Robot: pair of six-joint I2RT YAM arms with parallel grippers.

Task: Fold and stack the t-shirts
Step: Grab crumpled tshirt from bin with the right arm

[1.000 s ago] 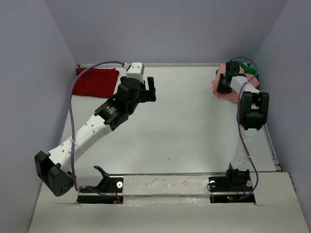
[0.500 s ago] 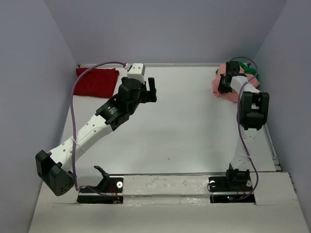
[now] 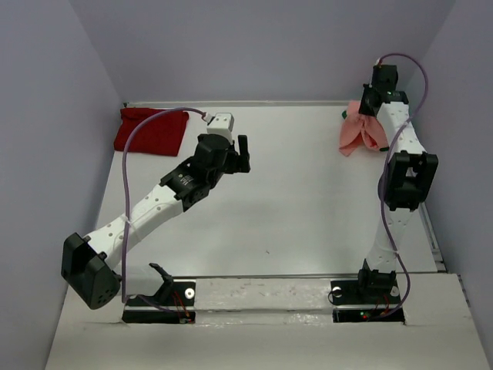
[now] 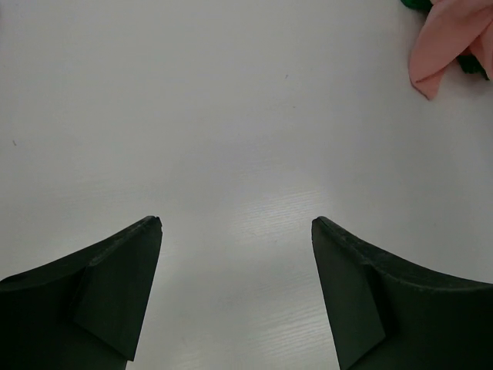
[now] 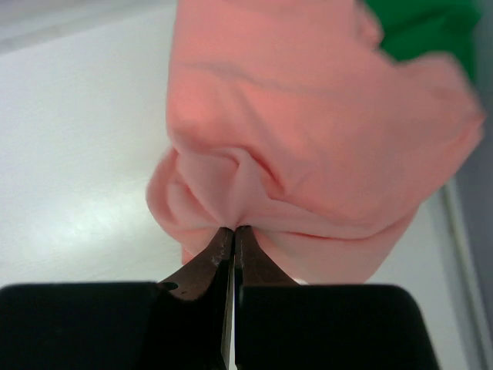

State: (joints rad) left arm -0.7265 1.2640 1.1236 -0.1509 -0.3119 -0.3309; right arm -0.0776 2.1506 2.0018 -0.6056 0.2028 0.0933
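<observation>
Pickup of one garment appears to be the step in hand: the right gripper [image 5: 233, 231] is clamped on a pinch of the salmon-pink soft cloth t-shirt [image 5: 308, 139], which hangs bunched and creased at the table's 2 o'clock corner. The bright green cloth t-shirt [image 5: 420, 27] lies crumpled just behind it. The dark red t-shirt [image 3: 150, 131] rests flat, roughly rectangular, at 10 o'clock. The left gripper [image 4: 235, 223] hovers spread wide, empty, over the smooth white table [image 3: 308, 216]. Next, the pink cloth probably needs carrying towards centre and spreading flat.

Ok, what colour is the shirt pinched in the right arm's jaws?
The shirt is salmon-pink, and it shows best in the right wrist view.
</observation>
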